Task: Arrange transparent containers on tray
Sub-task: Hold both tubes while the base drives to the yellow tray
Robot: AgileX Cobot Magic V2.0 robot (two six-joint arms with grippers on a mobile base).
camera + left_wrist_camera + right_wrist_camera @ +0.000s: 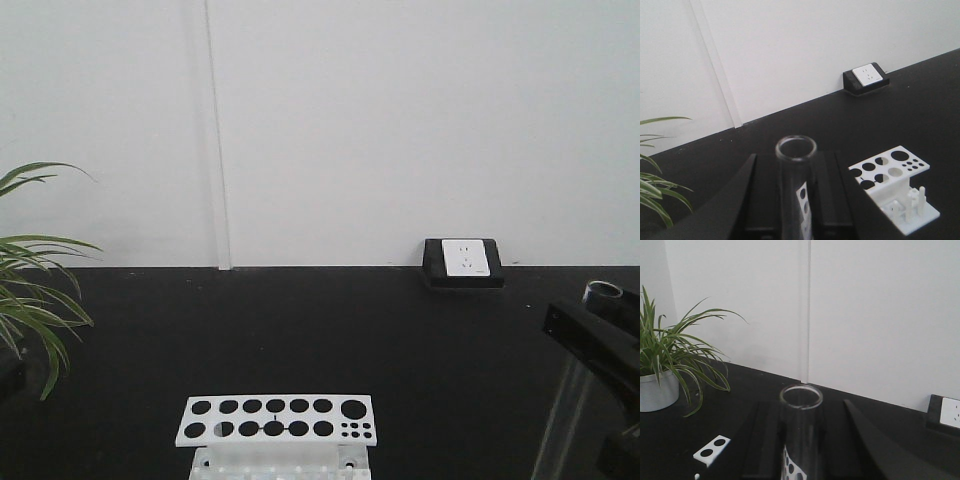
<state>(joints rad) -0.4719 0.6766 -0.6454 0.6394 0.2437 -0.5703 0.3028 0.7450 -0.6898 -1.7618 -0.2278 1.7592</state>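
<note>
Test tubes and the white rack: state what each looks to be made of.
The test tubes: probably clear glass, smooth and glossy. The rack's holes show through the walls and the rims catch highlights, though clear plastic cannot be ruled out. The rack: likely opaque white plastic with a matte finish, cleanly cut round holes, and a frosted, translucent-looking base.

- We read no text, brand, number or sign in any view.
- The white socket plate [466,257] shows only slots; any marking is too small to tell.
- The white rack [262,417] bears only round holes.
</note>
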